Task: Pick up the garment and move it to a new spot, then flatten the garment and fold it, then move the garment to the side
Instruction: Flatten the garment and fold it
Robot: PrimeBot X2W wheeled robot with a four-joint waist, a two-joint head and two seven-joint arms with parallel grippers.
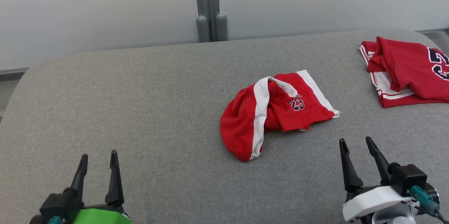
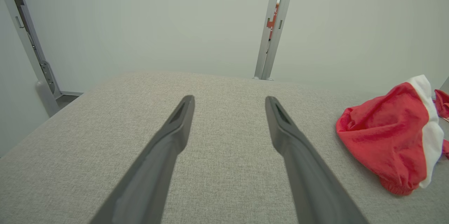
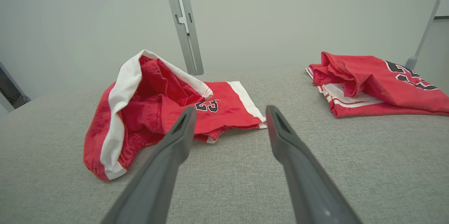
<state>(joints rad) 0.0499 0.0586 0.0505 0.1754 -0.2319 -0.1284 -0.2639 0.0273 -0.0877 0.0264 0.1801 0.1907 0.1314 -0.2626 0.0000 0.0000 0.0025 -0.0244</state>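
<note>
Jaws wide apart, left tool (image 1: 99, 154), right tool (image 1: 355, 140), empty

You have a grey fabric pad (image 1: 140, 104) spread out ahead. On it, crumpled red shorts (image 1: 273, 112) with white bands lie ahead and left of your right gripper (image 1: 355, 139), well off to the right of your left gripper (image 1: 99, 154). A loosely folded red jersey (image 1: 407, 69) lies further ahead and right of the right gripper, apart from the shorts

The left gripper (image 1: 99, 154) is hovering at the robot's lower left, jaws standing wide apart and holding nothing. The right gripper (image 1: 355, 140) is hovering likewise, seemingly leaning slightly leftward.
</note>
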